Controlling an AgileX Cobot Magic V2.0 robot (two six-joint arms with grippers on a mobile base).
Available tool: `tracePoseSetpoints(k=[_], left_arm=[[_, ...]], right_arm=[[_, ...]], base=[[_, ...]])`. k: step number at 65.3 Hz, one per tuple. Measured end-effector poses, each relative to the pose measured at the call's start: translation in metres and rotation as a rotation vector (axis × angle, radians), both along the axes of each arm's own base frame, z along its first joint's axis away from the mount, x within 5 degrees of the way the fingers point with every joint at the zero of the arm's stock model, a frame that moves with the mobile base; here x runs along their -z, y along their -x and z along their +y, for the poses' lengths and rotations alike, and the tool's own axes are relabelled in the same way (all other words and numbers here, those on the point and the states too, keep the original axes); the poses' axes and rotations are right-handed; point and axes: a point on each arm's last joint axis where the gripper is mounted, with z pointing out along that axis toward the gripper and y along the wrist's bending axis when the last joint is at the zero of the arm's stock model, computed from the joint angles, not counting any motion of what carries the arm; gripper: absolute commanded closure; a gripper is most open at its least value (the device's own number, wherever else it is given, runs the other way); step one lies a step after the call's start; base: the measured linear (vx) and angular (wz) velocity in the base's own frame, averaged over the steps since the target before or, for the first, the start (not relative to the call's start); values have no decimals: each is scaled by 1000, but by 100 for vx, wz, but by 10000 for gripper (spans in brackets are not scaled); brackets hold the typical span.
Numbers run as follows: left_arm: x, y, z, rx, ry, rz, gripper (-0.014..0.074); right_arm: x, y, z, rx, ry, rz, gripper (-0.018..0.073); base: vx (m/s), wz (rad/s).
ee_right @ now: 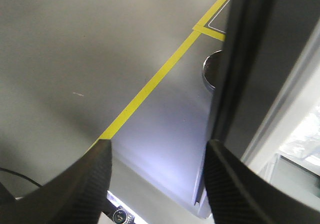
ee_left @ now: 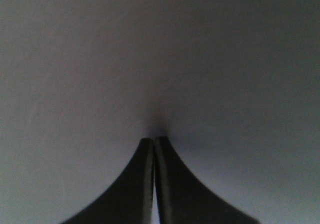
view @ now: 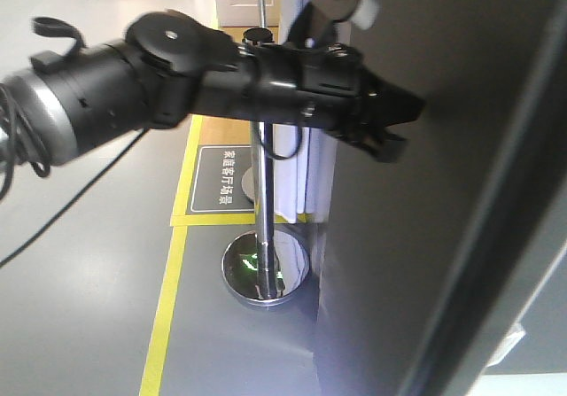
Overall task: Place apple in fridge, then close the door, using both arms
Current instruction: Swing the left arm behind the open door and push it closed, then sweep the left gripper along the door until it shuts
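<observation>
1. Only the front view shows the left arm [view: 177,68] reaching to the door [view: 425,236]; both it and the right wrist view show the floor [ee_right: 65,58].
2. The left jaws are pressed together, empty, with their tips against the door's grey face. The right jaws gape, empty.
3. The white parts past the door's edge are cut off, and the apple is out of sight.

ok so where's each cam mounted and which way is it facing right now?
Exterior front: apparently on the robot, facing forward; shows the left arm reaching to the door, its grey outer face, with the floor beyond.
Left wrist: behind the left gripper, tight on the door face; shut fingertips show.
Right wrist: behind the right gripper, angled down at the floor and door edge; open fingers show.
Shared: front and right wrist both catch the yellow floor tape and chrome stand base.
</observation>
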Motion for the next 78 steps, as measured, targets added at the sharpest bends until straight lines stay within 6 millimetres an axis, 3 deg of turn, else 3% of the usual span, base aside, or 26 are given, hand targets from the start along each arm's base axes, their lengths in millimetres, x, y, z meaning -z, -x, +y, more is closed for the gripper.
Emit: tracePoseSetpoints(k=[25, 54, 78], left_arm=[[-1, 0, -15, -66, 26, -59, 602], [20, -27, -68, -55, 60, -98, 602], [34, -39, -76, -84, 56, -98, 602]], right_arm=[[0, 0, 0, 0, 0, 0, 163], [0, 0, 0, 0, 0, 0, 163], [0, 0, 0, 0, 0, 0, 163]], base=[[0, 0], [0, 0], [0, 0]])
